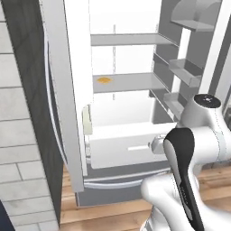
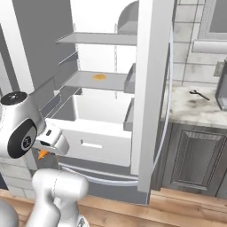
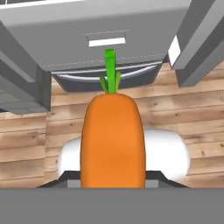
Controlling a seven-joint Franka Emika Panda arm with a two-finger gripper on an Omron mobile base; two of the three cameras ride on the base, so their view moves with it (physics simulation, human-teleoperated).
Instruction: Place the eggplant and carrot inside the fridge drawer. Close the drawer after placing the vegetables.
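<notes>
My gripper point(image 3: 113, 183) is shut on the carrot point(image 3: 113, 140), a bright orange cone whose green stem points toward the fridge drawer point(image 3: 105, 30). From the right base view the carrot point(image 2: 43, 154) peeks out orange under the hand, in front of the drawer's left corner. The fridge drawer point(image 1: 122, 153) is a white box pulled out of the open fridge, with a small recessed handle in its flat front point(image 2: 95, 144). The carrot hangs in front of the drawer and above the wooden floor, outside the drawer. The eggplant is out of view.
Both fridge doors stand open, the left door point(image 1: 63, 90) and the right door point(image 2: 150, 88) flanking the drawer. A curved grey freezer front point(image 1: 117, 182) sits below it. A flat orange square point(image 1: 104, 80) lies on a shelf. A counter point(image 2: 195, 111) with a thin utensil point(image 2: 199, 94) stands at right.
</notes>
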